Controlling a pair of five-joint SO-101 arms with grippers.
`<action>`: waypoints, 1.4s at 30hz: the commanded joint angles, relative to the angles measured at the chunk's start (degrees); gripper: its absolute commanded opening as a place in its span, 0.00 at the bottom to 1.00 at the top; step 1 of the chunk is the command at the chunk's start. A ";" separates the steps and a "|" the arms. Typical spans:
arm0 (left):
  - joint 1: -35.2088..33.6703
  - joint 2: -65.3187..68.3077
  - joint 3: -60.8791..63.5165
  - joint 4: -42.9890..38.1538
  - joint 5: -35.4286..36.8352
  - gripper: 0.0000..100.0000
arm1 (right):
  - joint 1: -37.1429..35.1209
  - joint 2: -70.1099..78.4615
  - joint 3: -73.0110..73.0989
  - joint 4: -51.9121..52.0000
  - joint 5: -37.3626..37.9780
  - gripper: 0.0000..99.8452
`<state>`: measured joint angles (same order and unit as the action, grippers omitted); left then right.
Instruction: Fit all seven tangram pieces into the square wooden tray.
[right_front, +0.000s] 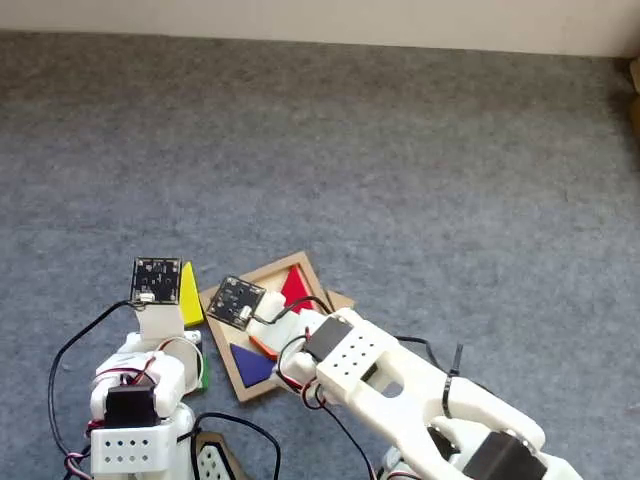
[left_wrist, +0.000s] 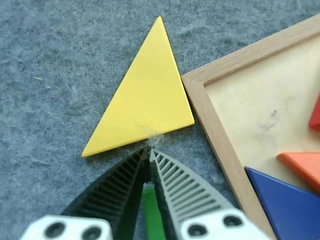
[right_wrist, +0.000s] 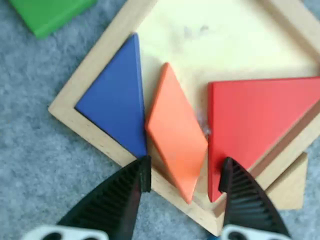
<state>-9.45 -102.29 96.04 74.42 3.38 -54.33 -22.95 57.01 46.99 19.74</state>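
The right gripper (right_wrist: 184, 174) hangs over the rim of the square wooden tray (right_wrist: 90, 128). Its jaws are spread either side of the flat orange parallelogram (right_wrist: 175, 135), whose tip overlaps that rim. In the tray, a blue triangle (right_wrist: 117, 105) touches one side of the parallelogram and a red triangle (right_wrist: 255, 115) lies at the other. The left gripper (left_wrist: 148, 152), fingers pressed together, points at the flat yellow triangle (left_wrist: 145, 95) just outside the tray.
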 joint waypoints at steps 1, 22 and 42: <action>-0.66 -0.40 1.19 0.35 -0.53 0.01 | -0.57 0.84 -1.45 -2.07 3.08 0.22; -0.66 -0.40 1.19 0.35 -0.53 0.01 | 5.14 0.92 -1.89 -3.82 3.34 0.08; -0.66 -0.40 1.19 0.35 -0.53 0.01 | 7.16 -9.89 -1.36 -2.15 -9.67 0.08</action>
<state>-9.45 -102.29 96.04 74.42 3.38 -49.41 -31.12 57.01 45.49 12.26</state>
